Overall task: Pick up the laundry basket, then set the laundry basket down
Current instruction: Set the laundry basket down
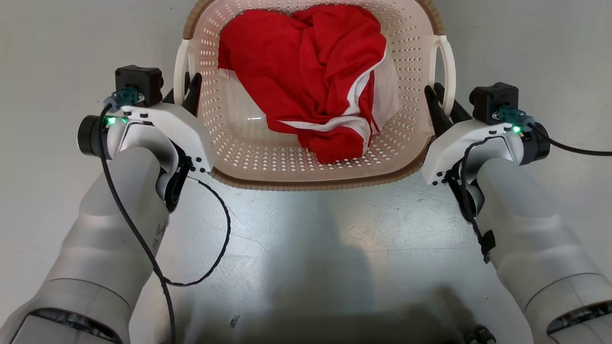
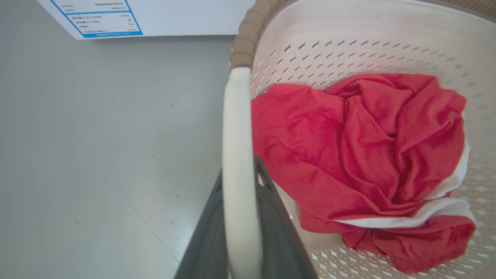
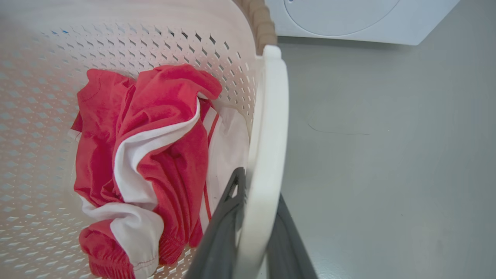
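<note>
Your left pincer is clamped on the left handle of the laundry basket, and your right pincer is clamped on the right handle. In each wrist view the white loop runs between the two dark fingers. The basket sits straight ahead of you between both arms, over the grey floor. You cannot tell from these views whether it is resting on the floor or raised off it.

Both grips sit near the near end of each loop, so the far side could sag and the basket tip forward if you raise it quickly. The handles are smooth and thin, so uneven lifting could let one slide through the fingers. The red and white clothing lies loose and may shift toward a tilted side. The washing machine stands just beyond the far rim, so carrying forward risks a bump.
</note>
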`<state>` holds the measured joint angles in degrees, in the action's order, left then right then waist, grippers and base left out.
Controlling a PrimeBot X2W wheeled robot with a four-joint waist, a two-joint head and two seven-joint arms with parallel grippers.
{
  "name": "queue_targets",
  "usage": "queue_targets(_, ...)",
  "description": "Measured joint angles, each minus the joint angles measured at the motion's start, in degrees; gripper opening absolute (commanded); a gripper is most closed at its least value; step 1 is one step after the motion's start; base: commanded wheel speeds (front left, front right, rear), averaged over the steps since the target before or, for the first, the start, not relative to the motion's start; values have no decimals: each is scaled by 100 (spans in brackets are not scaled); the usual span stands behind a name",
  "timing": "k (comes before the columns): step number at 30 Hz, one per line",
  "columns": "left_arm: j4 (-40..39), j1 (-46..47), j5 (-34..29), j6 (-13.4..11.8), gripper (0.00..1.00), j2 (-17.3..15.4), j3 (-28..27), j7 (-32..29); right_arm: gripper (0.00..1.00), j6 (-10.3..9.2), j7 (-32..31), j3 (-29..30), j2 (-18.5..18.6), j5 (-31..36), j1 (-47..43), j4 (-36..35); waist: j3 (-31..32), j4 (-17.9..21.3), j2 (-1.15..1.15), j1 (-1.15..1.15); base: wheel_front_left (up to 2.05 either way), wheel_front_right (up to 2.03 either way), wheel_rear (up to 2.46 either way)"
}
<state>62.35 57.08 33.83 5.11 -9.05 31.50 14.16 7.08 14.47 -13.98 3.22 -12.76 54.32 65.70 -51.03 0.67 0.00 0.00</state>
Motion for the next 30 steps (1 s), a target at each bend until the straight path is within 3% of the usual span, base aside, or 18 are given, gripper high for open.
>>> queue_targets(18, 211, 115, -216, 102, 0, 41, -171, 4, 0, 1, 23, 115, -16, 120, 0, -57, -77, 90, 0, 0, 0, 0, 0)
queue_targets(19, 226, 125, -216, 102, 14, 44, -177, 5, 23, 5, 23, 156, -20, 122, -1, -75, -85, 96, 0, 0, 0, 0, 0)
queue_targets(20, 237, 141, -216, 102, 53, 54, -199, 7, 44, 7, 22, 204, -21, 126, -1, -94, -94, 97, 0, 0, 0, 0, 0)
queue_targets(21, 246, 165, -216, 102, 100, 55, -231, 19, 100, 13, 22, 244, -16, 194, -1, -116, -103, 98, 0, 0, 0, 0, 0)
queue_targets(30, 265, 321, -225, 102, 100, 14, -417, 48, 100, 13, 22, 525, 66, 430, -14, -141, -76, 68, 0, 0, 0, 0, 0)
